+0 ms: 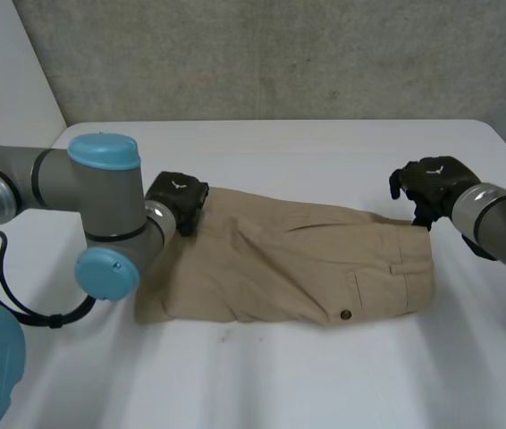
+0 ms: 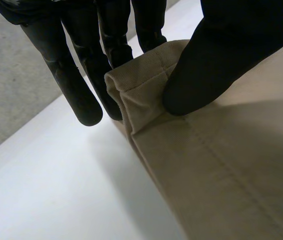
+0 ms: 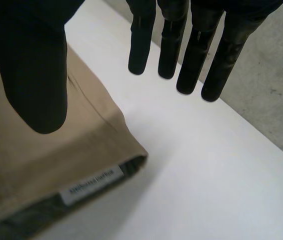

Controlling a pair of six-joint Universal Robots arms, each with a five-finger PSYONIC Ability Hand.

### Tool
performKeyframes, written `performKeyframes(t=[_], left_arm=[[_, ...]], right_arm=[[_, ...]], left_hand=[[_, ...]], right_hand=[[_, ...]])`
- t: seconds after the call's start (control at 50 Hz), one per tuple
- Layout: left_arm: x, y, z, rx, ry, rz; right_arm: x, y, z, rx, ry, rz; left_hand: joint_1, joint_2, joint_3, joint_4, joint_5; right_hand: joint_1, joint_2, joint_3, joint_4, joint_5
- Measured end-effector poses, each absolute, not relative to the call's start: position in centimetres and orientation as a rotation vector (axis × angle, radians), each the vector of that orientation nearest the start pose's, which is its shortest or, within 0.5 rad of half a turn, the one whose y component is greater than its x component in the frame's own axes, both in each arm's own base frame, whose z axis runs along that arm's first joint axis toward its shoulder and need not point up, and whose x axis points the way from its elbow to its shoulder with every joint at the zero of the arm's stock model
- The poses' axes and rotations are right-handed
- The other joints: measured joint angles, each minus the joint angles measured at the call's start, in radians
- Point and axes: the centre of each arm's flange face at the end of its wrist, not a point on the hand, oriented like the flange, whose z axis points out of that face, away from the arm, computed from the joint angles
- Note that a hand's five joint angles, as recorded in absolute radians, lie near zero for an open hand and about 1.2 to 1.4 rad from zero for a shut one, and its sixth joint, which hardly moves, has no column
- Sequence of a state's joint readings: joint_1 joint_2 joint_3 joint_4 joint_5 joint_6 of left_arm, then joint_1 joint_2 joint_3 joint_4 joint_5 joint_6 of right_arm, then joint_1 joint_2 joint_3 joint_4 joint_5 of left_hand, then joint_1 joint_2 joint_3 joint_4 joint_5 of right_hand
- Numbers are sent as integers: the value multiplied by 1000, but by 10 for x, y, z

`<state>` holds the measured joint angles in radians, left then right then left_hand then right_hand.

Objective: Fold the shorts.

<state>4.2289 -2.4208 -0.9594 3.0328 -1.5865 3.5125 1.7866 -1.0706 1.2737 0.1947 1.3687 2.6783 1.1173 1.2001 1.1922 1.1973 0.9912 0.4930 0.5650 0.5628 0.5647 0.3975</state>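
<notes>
Tan shorts (image 1: 298, 268) lie folded flat across the middle of the white table (image 1: 324, 384), with a pocket button (image 1: 345, 315) near the front right. My left hand (image 1: 180, 201) is at their far left corner. In the left wrist view its thumb (image 2: 221, 55) and fingers (image 2: 81, 85) pinch that corner (image 2: 141, 85). My right hand (image 1: 432, 183) hovers just off the far right corner. Its straight fingers (image 3: 196, 55) and thumb (image 3: 31, 65) stand spread above the shorts (image 3: 21, 165) and hold nothing. A white label (image 3: 94, 186) shows at that corner.
My left arm's elbow (image 1: 101, 214) reaches over the table's left side beside the shorts. A grey wall (image 1: 280, 54) stands behind the table's far edge. Bare table lies in front of the shorts and to their right.
</notes>
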Motion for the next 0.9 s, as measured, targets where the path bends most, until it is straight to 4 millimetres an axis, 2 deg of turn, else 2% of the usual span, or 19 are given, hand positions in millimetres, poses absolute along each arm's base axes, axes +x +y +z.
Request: performKeyframes(t=[0.08, 0.16, 0.18, 0.32, 0.46, 0.64, 0.76, 0.9], left_arm=[[-327, -322, 153, 1110, 2394, -1825], [-329, -312, 159, 1133, 2395, -1833], [-330, -309, 162, 1138, 2393, -1837], [-331, -299, 171, 1152, 2386, -1852], [-328, -295, 177, 1148, 2384, -1857], [-322, -291, 187, 1134, 2380, -1869], [-320, -289, 187, 1130, 2385, -1866], [-319, -291, 188, 1125, 2384, -1869]], right_arm=[[227, -322, 234, -922, 2331, -1672], [228, -315, 252, -875, 2297, -1615], [227, -312, 262, -850, 2283, -1579], [221, -308, 278, -775, 2290, -1478], [214, -305, 275, -692, 2344, -1381], [206, -298, 254, -634, 2420, -1247], [208, -292, 233, -630, 2457, -1145], [218, -285, 227, -663, 2448, -1105]], left_hand=[[0, 0, 0, 0, 0], [0, 0, 0, 0, 0], [0, 0, 0, 0, 0], [0, 0, 0, 0, 0], [0, 0, 0, 0, 0], [0, 0, 0, 0, 0], [0, 0, 0, 0, 0], [0, 0, 0, 0, 0]], right_hand=[[-112, -131, -134, -138, -140], [-138, -150, -157, -173, -173], [-139, -150, -157, -174, -177], [-139, -150, -157, -174, -177], [-139, -150, -157, -174, -177], [-139, -150, -168, -176, -178], [-139, -150, -168, -175, -178], [-139, -150, -168, -175, -178]])
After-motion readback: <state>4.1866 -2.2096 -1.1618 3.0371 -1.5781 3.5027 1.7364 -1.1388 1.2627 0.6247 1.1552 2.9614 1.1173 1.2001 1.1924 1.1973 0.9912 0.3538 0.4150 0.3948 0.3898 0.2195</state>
